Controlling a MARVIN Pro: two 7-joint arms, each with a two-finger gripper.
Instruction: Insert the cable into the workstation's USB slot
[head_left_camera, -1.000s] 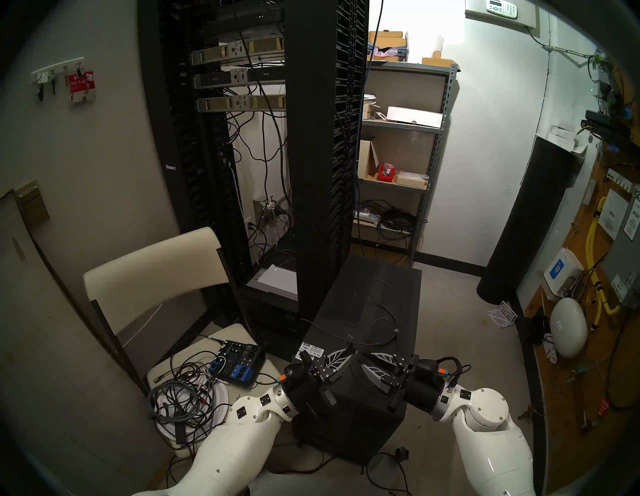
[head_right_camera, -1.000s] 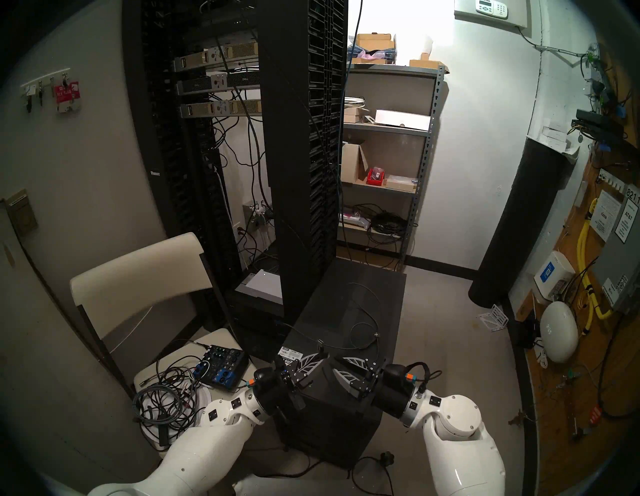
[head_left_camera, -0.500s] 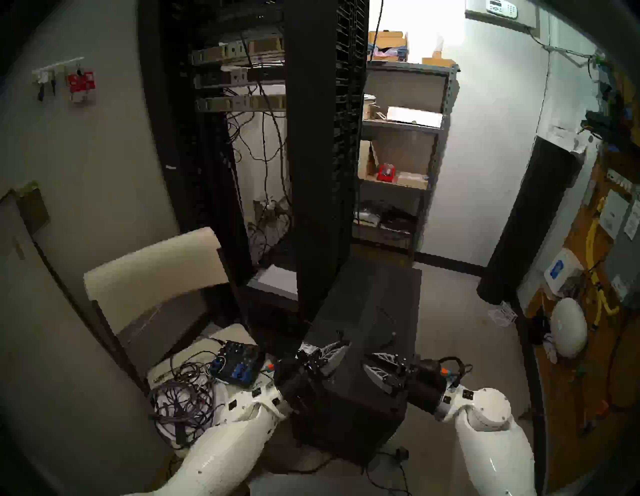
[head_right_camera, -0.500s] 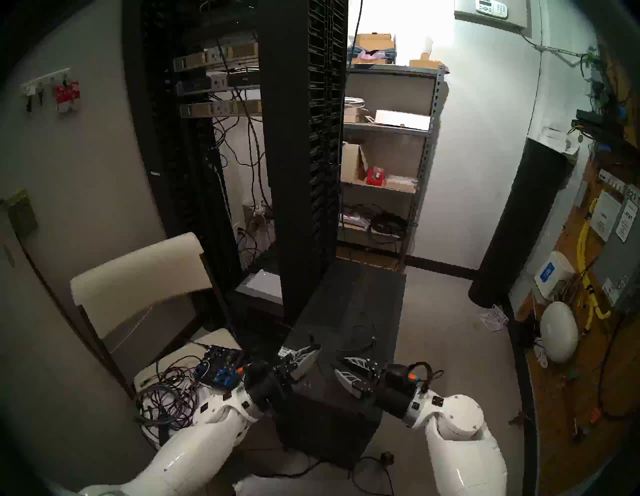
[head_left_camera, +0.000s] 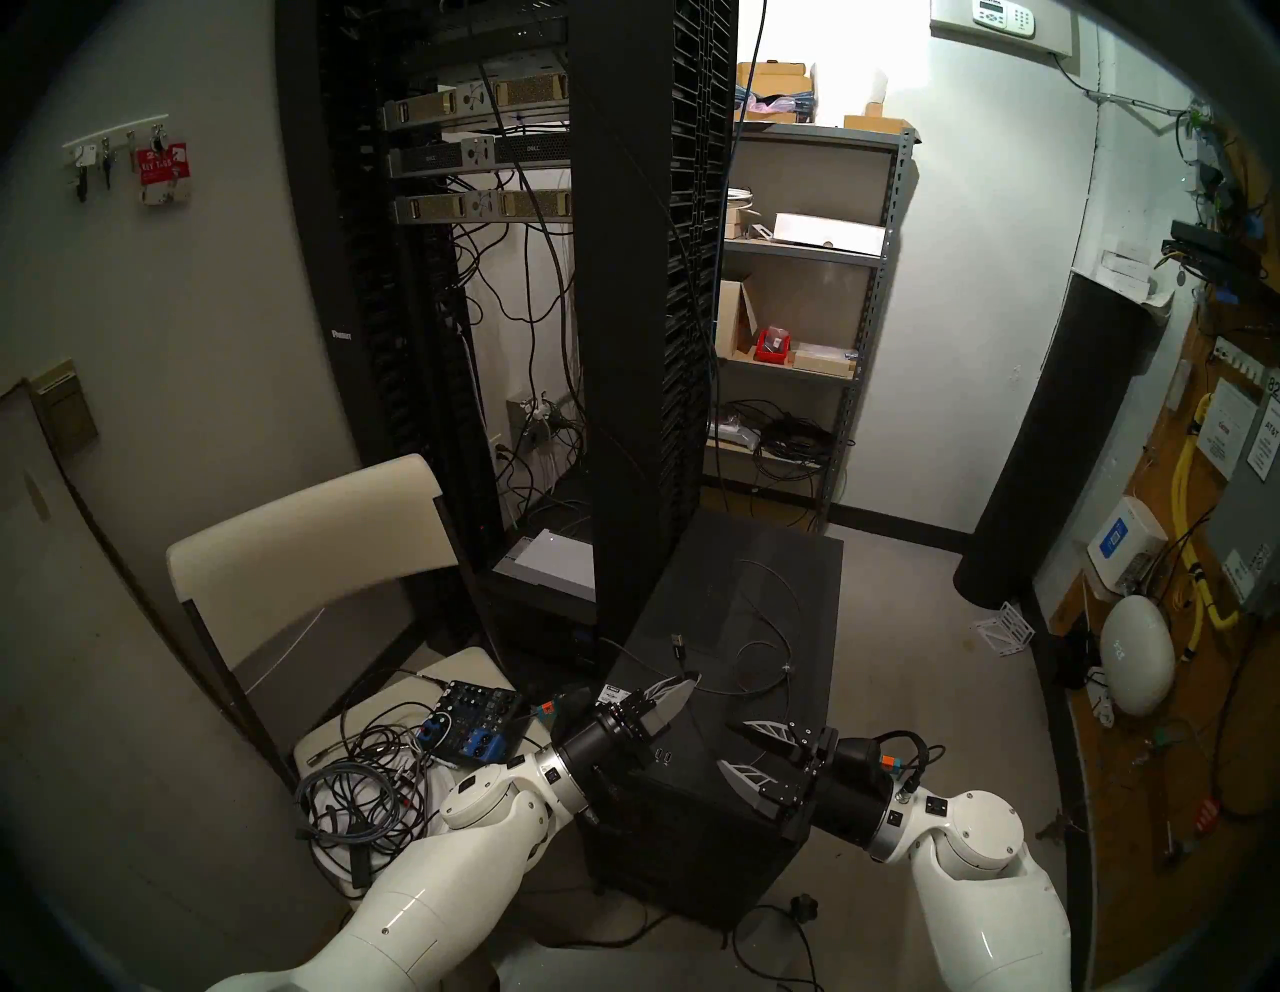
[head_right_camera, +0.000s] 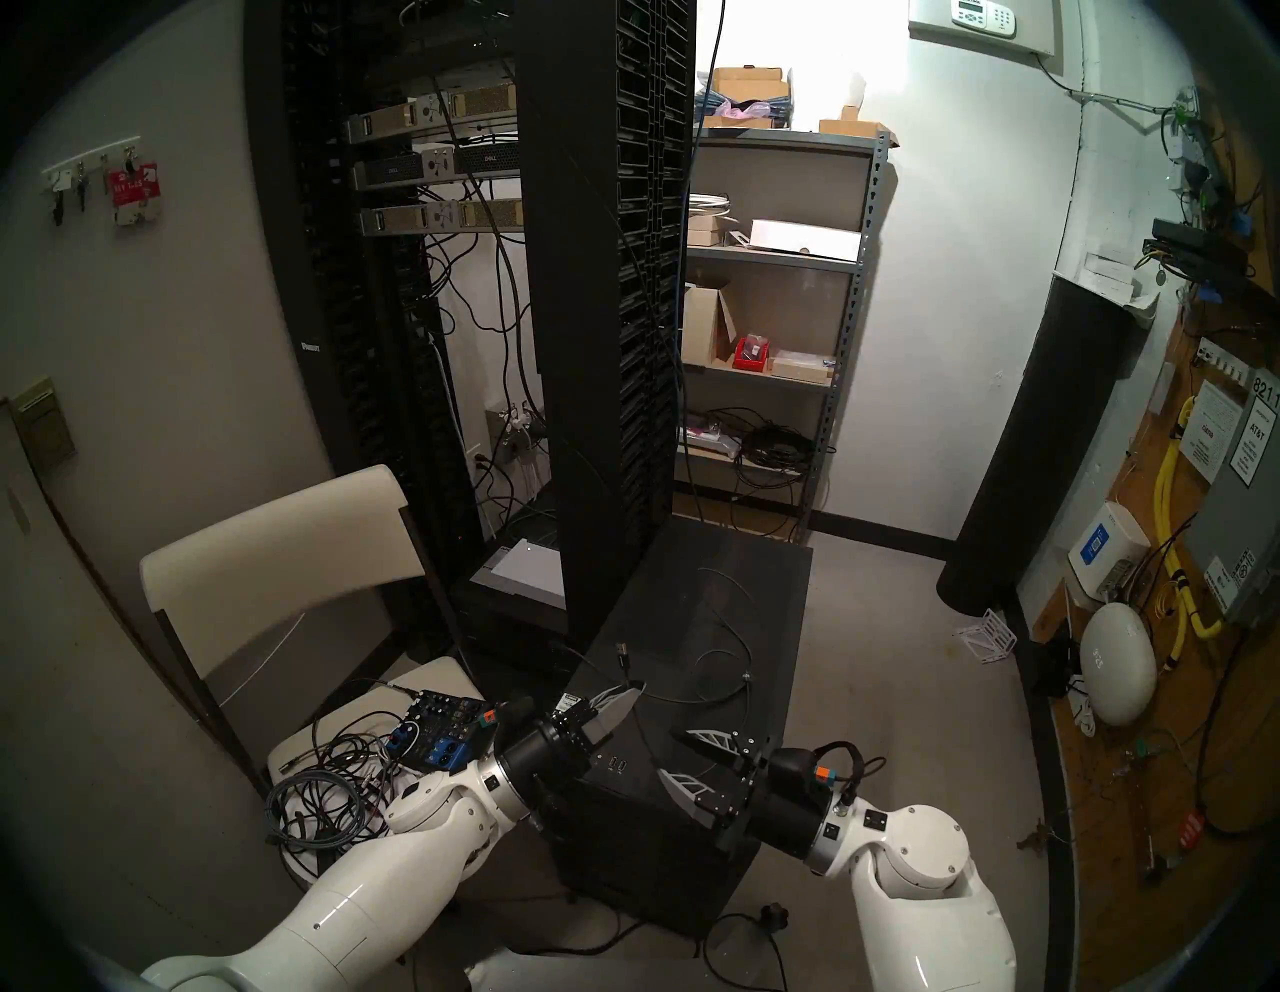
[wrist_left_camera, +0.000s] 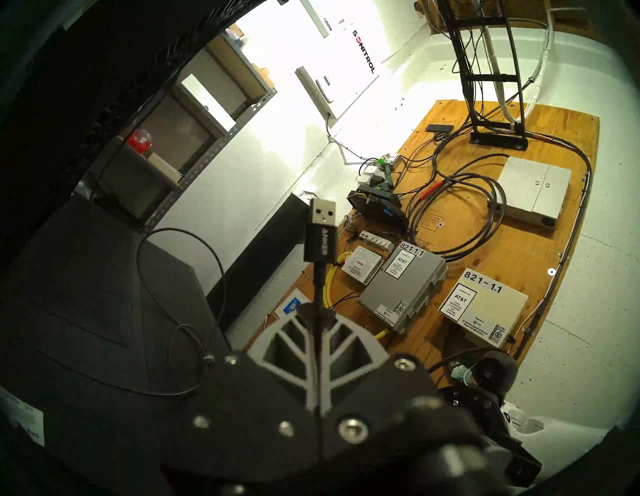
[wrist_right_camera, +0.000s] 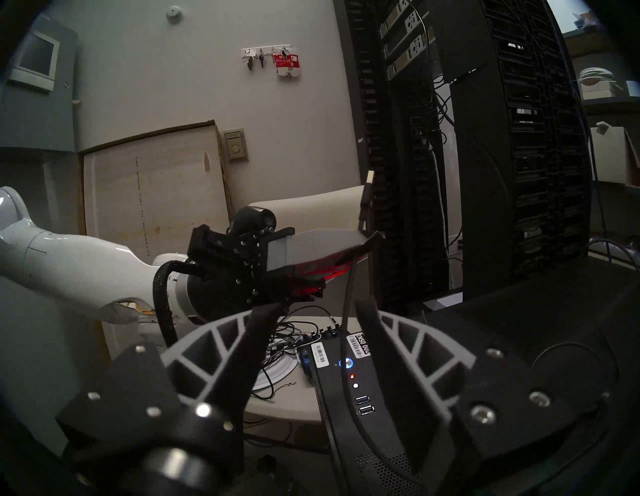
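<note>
The workstation (head_left_camera: 748, 700) is a black tower on the floor between my arms. Its pair of USB slots (wrist_right_camera: 364, 404) sits near the front edge, below a blue-lit button (wrist_right_camera: 346, 363); the slots (head_left_camera: 663, 755) are also in the head view. My left gripper (head_left_camera: 684, 682) is shut on the cable (wrist_left_camera: 317, 287) a short way behind its silver plug (wrist_left_camera: 322, 216). The plug (head_left_camera: 679, 644) points upward above the tower's top. The rest of the wire loops loosely over the top (head_left_camera: 783, 623). My right gripper (head_left_camera: 724, 745) is open and empty to the right of the slots.
A cream chair (head_left_camera: 312, 540) on the left carries a blue mixer (head_left_camera: 478, 727) and a heap of cords (head_left_camera: 360, 796). The tall server rack (head_left_camera: 644, 312) stands right behind the tower. A metal shelf (head_left_camera: 803, 312), a black cylinder (head_left_camera: 1053, 450) and a wooden wall board (head_left_camera: 1177, 623) lie to the right.
My left wrist has turned and drawn back to the left, raising the plug so that it points up. The right gripper's fingers have spread wider.
</note>
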